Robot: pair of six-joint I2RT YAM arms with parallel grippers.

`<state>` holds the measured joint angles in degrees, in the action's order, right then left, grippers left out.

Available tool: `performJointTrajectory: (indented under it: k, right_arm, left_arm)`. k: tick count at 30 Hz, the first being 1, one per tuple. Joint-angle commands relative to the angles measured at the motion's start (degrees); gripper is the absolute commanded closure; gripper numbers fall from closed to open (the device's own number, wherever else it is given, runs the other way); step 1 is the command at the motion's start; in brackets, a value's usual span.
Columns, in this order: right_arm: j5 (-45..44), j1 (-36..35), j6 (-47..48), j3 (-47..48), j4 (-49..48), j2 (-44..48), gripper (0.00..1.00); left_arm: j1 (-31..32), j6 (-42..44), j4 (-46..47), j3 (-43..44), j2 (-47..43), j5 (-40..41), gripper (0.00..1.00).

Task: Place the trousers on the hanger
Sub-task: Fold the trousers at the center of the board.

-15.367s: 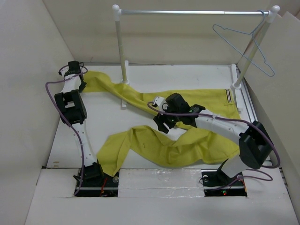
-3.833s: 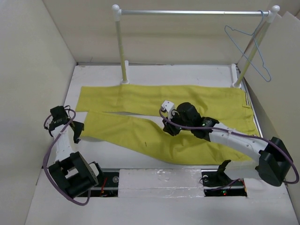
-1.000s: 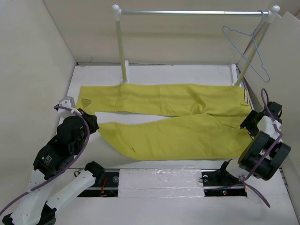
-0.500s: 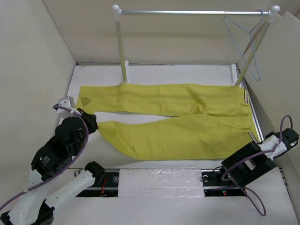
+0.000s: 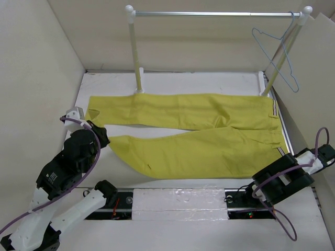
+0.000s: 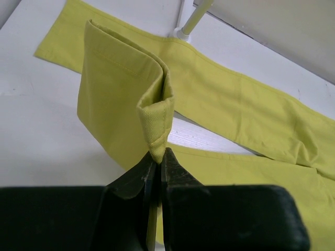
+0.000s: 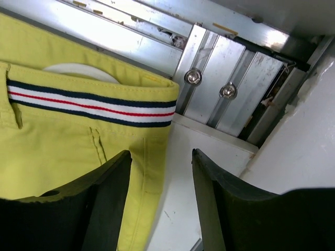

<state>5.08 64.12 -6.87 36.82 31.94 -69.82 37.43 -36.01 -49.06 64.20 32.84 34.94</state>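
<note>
The mustard-yellow trousers (image 5: 199, 130) lie spread flat on the table, legs to the left, striped waistband (image 7: 94, 107) at the right. My left gripper (image 5: 103, 137) is shut on the hem of the near leg (image 6: 157, 123), lifting it into a fold. My right gripper (image 7: 161, 157) is open and empty, low at the table's right edge, its fingers either side of the waistband's near corner. The pale blue wire hanger (image 5: 276, 57) hangs on the rail's right end.
The white-posted rail (image 5: 214, 14) stands across the back, its left post (image 5: 135, 52) just behind the far leg. Metal brackets and a side wall (image 7: 225, 89) lie close beside my right gripper. Beige walls enclose the table.
My right arm has swung from over the middle of the trousers to the waistband's near corner. The hanger sways on the rail. My left gripper keeps its hold on the hem.
</note>
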Motion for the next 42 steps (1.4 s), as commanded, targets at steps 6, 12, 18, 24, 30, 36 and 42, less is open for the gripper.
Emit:
performJointTrajectory:
  k: [6, 12, 18, 24, 30, 36, 42]
  right_arm:
    - [1.60, 0.39, 0.98, 0.10, -7.68, -4.87, 0.46]
    - [3.62, 0.39, 2.74, -0.17, -12.52, -8.93, 0.73]
    - [-1.55, 0.39, 5.29, 2.90, -4.89, 0.90, 0.96]
    - [-6.04, -0.84, 4.85, 9.13, 9.52, 4.00, 1.00]
    - [-2.00, -4.96, 10.21, 17.30, 10.16, -1.19, 1.00]
    - [-3.68, -16.10, 10.22, 29.96, 10.95, -7.69, 1.00]
    - [-0.25, -26.66, 2.84, 40.95, 3.74, -15.68, 1.00]
  left_arm:
    - [0.28, 0.24, 0.81, -0.05, 1.17, 5.31, 1.00]
    - [0.97, 0.68, -2.53, 2.23, 2.32, 15.23, 1.00]
    - [1.51, -1.43, -6.22, 9.25, 3.11, 23.76, 1.00]
    - [1.51, 0.49, -4.39, 15.68, 0.30, 29.83, 1.00]
    - [1.51, -3.00, -4.37, 11.40, -0.94, 29.31, 1.00]
    - [1.51, -9.16, -2.71, 5.23, 6.69, 26.06, 1.00]
    - [-0.51, -17.77, -8.93, 7.51, 22.78, 24.74, 1.00]
